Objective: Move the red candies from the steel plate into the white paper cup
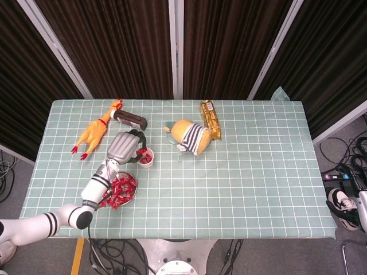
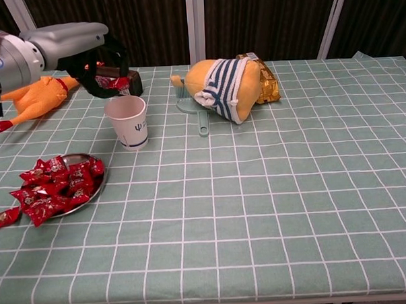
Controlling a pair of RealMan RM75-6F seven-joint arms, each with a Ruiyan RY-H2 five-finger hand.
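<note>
Candy [image 2: 121,82] sits pinched in the fingertips of the left hand [image 2: 102,67], which we see poised directly above the mouth of the white paper cup [image 2: 127,121]. We read that height and position as set up for a drop: fingers reach sideways over the opening, so letting go should land the piece inside. In the head view the cup [image 1: 144,157] already shows red at its bottom, so some candies look delivered. The steel plate [image 2: 100,186] lies at about 7 o'clock from the cup, near it but not touching, with the heap of red candies [image 2: 53,187] piled on it; a few pieces spill over the rim at 8 o'clock onto the cloth. We judge most of the job remains.

Hard to make out: how many pieces are in the pinch, since the dark fingers cover most of it. In the head view the left hand [image 1: 124,147] overlaps part of the cup rim. The right hand is cut off; only a bit of white casing shows at the frame's 4 o'clock edge.

Rubber chicken [image 2: 32,97] and dark bottle [image 2: 115,80] lie behind the hand, unrelated.
</note>
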